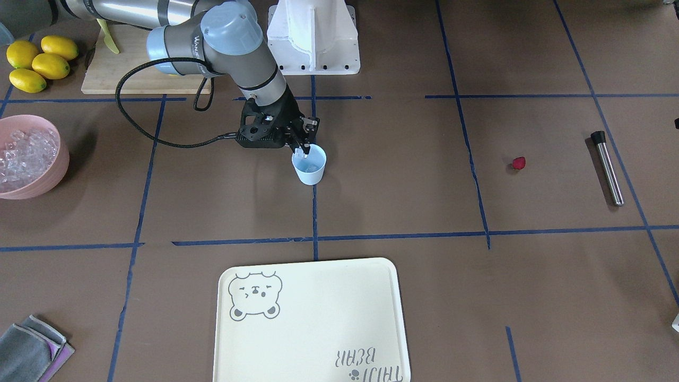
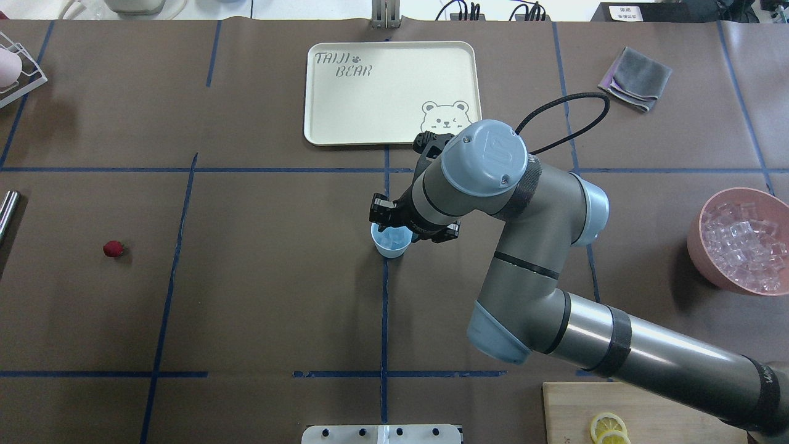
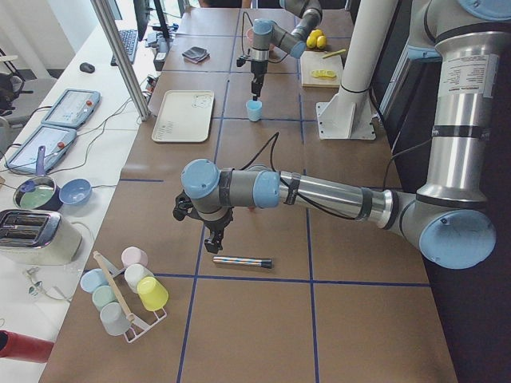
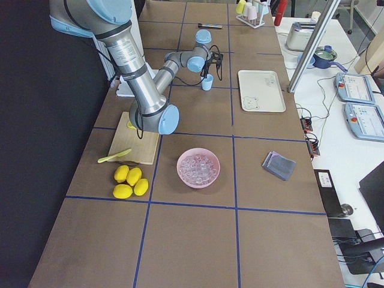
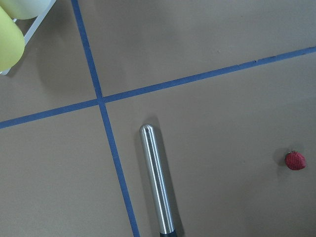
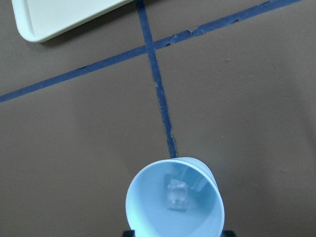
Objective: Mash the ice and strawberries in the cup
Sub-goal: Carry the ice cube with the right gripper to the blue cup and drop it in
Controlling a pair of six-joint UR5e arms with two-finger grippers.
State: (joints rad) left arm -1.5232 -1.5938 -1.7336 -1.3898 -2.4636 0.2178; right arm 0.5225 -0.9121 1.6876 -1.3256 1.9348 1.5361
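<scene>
One arm, the right, reaches to mid-table in the front view, its tool (image 1: 303, 150) at the rim of the cup (image 1: 309, 168), with the strawberry (image 1: 519, 163) lying well apart on the table (image 1: 398, 185) between cup and a steel rod (image 1: 608, 168), and ice (image 1: 24, 159) heaped in a pink bowl (image 1: 55, 178). From the left end, the left tool (image 3: 214, 241) hangs near that rod; released or clenched, I cannot tell. The right wrist view shows one cube (image 6: 177, 195) lying inside the cup and the tool's jaws half open, still opening.
</scene>
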